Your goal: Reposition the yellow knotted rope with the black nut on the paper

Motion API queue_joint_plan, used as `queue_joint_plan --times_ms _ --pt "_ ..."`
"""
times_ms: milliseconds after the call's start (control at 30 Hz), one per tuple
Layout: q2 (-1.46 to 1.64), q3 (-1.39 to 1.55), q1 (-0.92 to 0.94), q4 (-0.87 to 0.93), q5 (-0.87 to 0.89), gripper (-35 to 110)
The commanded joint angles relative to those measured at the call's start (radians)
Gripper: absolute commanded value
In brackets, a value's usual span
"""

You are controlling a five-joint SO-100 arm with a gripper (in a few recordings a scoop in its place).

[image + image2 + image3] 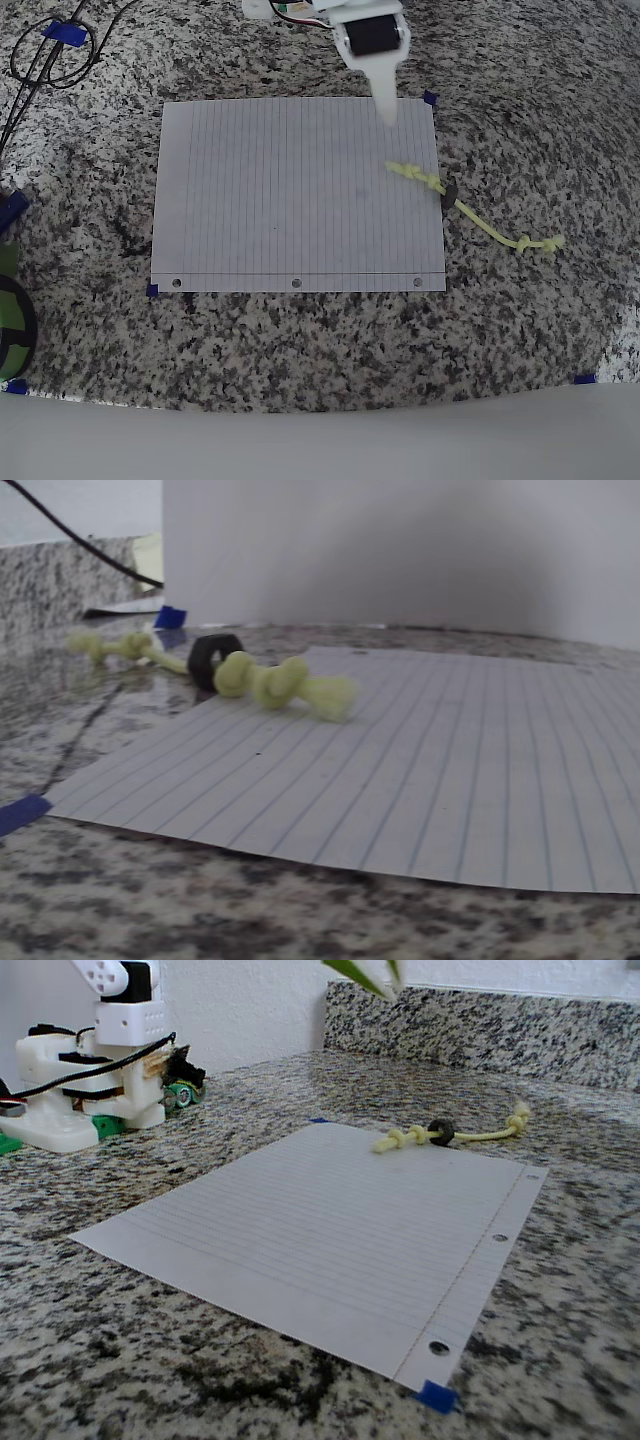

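rope: the yellow knotted rope (pixel 470 209) lies slantwise across the 3 o'clock edge of the paper (pixel 290 200) in the overhead view; one knotted end rests on the sheet, the other knotted end lies on the granite counter (pixel 300 350) toward 4 o'clock.
nut: the black nut (pixel 449 192) sits threaded on the cord right at the paper's edge (half on, half off, as far as can be told).
paper: flat, held by blue tape tabs (pixel 429 98) at its corners.
gripper: the gripper (pixel 386 108) hangs over the paper's 1 o'clock corner, apart from the rope and holding nothing; the jaw opening cannot be told.
step: approach, judged; no grasp made.
next move: descend toward 5 o'clock onto the cord near the nut, close, drag toward 9 o'clock.
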Motion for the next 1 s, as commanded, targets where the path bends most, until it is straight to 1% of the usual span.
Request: queue_joint_plan --times_ms 0,133,233,333,400,500,633,967 --pt "-0.091 -0.083 -0.031 -0.005 -0.091 1" --pt "-0.179 -0.091 -0.054 -0.046 -0.201 0" --pt "-0.235 -0.095 -0.075 -0.044 -0.267 11" --pt "-0.298 -0.118 -0.095 -0.018 -0.299 14" --pt "-0.327 -0.126 -0.103 -0.014 -0.311 18" --pt "-0.350 -0.133 -0.106 -0.014 -0.331 28" --pt "-0.407 -0.167 -0.109 0.005 -0.334 35" --pt "-0.540 -0.196 -0.110 0.044 -0.357 32"
